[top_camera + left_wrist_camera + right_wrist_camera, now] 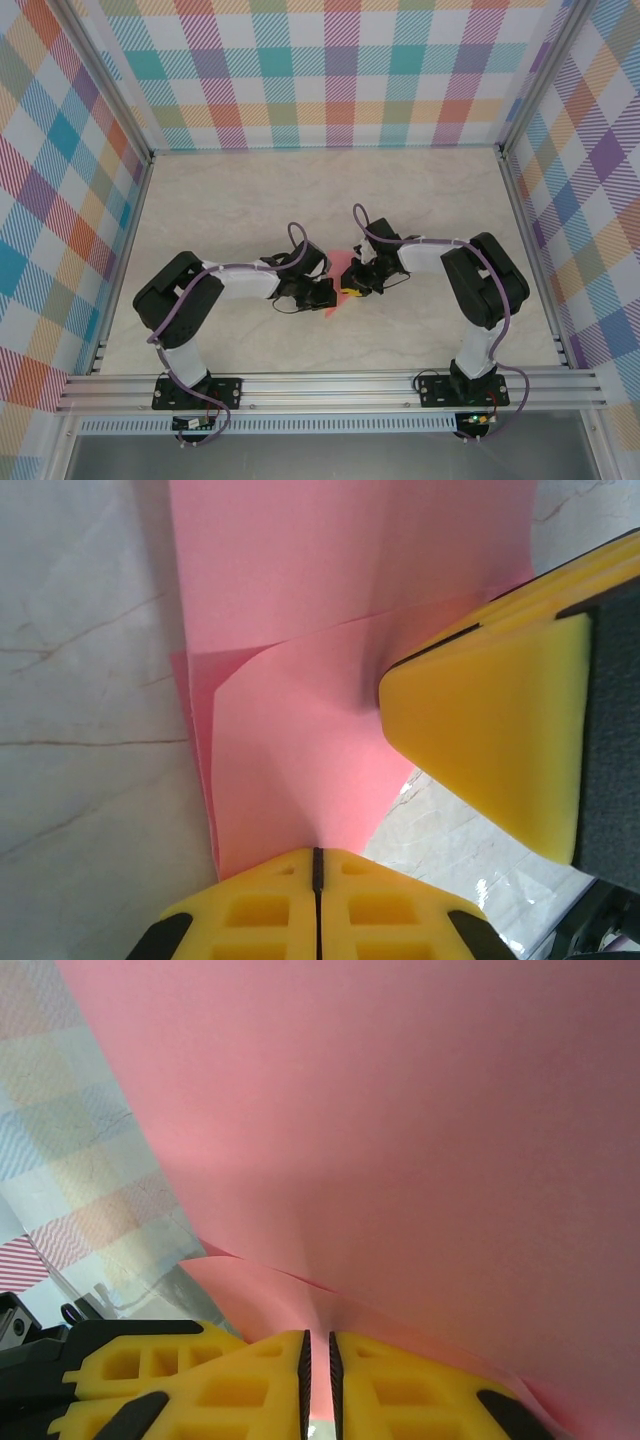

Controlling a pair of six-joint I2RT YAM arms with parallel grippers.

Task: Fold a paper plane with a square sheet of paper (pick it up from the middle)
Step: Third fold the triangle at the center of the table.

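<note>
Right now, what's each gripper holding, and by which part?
Only the left gripper pinches the thin salmon-pink paper sheet, on its curled near edge; right gripper is part open and holds nothing.

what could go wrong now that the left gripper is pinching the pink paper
Tearing: the left gripper is shut on one thin sheet of paper, the right gripper still part open; pulling hard could rip it. Stray crease: the sheet bows between them, so pressing down may fold it off-line. Slip: the left gripper seems to pinch only a narrow tip.
</note>
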